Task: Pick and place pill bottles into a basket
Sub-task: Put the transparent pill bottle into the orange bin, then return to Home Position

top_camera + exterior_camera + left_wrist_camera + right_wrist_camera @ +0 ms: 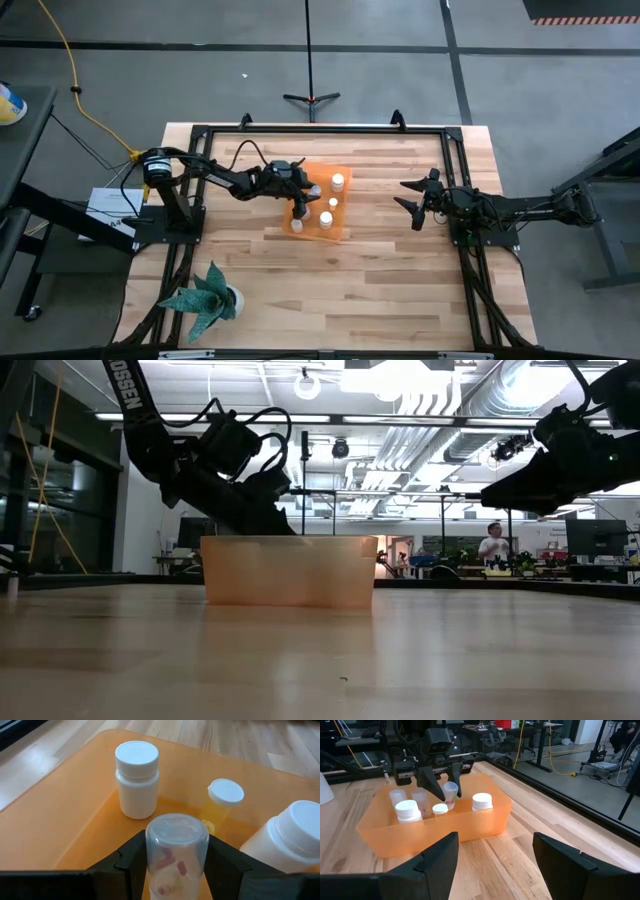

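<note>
While the high view looks straight down, the left claw (299, 207) sits over the orange bin (343, 232) near the worktop's (380, 290) middle, its arm covering part of the bin; three white caps (338, 181) show inside, and the held bottle is hard to make out. The right claw (414, 199) hangs spread over bare wood, well apart from the bin. A spiky green plant (205, 297) in a white pot stands at the near left corner. From the low view, the bin's (288, 571) cloudy translucent wall hides its contents, the left arm dips behind it, and a person (492, 544) stands far off in the room. Through the left wrist view, the claw (176, 865) pinches a clear-capped bottle (176, 855) with pale and pink contents above the bin floor (55, 827); the bottle's base is cut off. Upright white bottles (137, 779) stand beyond, one cropped by the frame edge, plus a small amber one (223, 802). Seen by the right wrist view, the spread fingers (440, 857) frame the bin (485, 826), where the left claw (445, 782) holds that bottle (450, 793) tilted among the white-capped bottles (481, 801).
</note>
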`<state>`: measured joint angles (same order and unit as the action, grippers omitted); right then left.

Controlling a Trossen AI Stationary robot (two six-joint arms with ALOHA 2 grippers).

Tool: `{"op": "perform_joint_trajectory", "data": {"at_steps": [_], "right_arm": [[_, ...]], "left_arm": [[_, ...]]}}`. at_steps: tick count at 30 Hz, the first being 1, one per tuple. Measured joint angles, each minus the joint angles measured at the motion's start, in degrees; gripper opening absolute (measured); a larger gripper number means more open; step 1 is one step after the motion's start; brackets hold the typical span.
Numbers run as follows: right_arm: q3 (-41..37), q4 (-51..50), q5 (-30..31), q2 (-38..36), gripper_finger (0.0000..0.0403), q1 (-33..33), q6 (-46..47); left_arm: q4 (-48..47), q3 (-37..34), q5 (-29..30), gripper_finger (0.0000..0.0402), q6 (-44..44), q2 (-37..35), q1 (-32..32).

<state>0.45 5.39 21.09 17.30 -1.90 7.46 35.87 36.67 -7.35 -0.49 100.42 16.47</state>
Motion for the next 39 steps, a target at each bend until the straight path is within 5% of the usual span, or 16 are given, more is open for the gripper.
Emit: {"op": "perform_joint_trajectory", "data": {"at_steps": [12,23,29,33,39], "right_arm": [[0.0,0.0,0.0,0.0,0.0247,0.0,0.0],[0.0,0.0,0.0,0.0,0.0247,0.0,0.0],[0.0,0.0,0.0,0.0,0.0247,0.0,0.0],[0.0,0.0,-0.1,0.0,0.0247,0.0,0.0],[0.0,-0.4,-0.1,0.0,0.0247,0.0,0.0]], "left_arm": [[0.0,0.0,-0.4,0.0205,0.1,0.0,0.0],[0.0,0.0,-1.1,0.0316,0.3,-0.6,0.0],[0.0,0.6,-0.8,0.0342,2.9,-5.9,0.0],[-0.7,0.6,-3.5,0.0315,6.4,-11.2,0.0],[-11.6,0.7,-4.1,0.0181,6.3,-20.5,0.0]]}}
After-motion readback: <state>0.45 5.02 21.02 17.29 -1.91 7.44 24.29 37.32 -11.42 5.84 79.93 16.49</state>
